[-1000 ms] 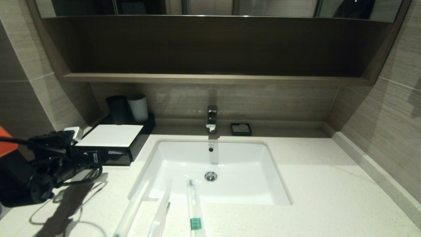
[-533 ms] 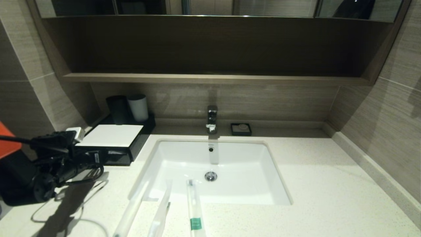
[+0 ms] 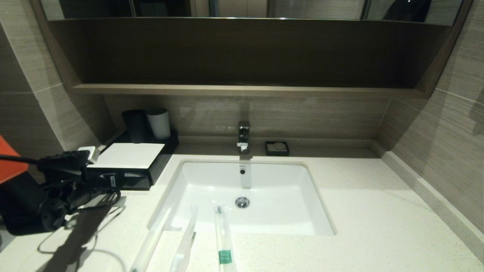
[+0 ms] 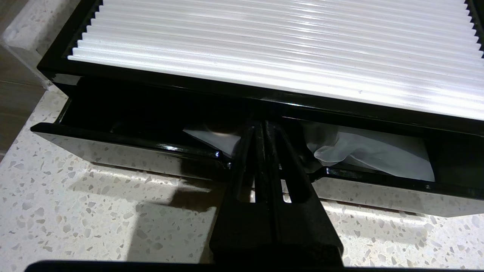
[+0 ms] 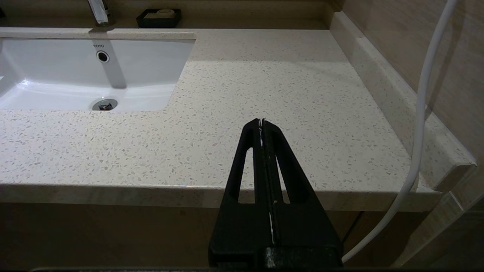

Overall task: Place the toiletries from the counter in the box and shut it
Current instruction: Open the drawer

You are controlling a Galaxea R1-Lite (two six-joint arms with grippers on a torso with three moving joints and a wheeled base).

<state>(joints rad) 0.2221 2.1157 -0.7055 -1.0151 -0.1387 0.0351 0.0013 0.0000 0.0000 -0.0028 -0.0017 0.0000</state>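
Black arm [image 3: 56,189], orange panel [image 3: 9,166], black slotted wedge-shaped jaws.

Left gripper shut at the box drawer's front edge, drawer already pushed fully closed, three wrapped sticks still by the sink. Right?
Not quite: the drawer is partly pulled out, not closed; the left wrist view shows white wrapping inside it. The rest holds: left gripper shut at its front edge, the three wrapped sticks on the counter.

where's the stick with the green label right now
In the head view, the green-labelled stick lies on the counter's near edge, tip over the sink, rightmost of three sticks.
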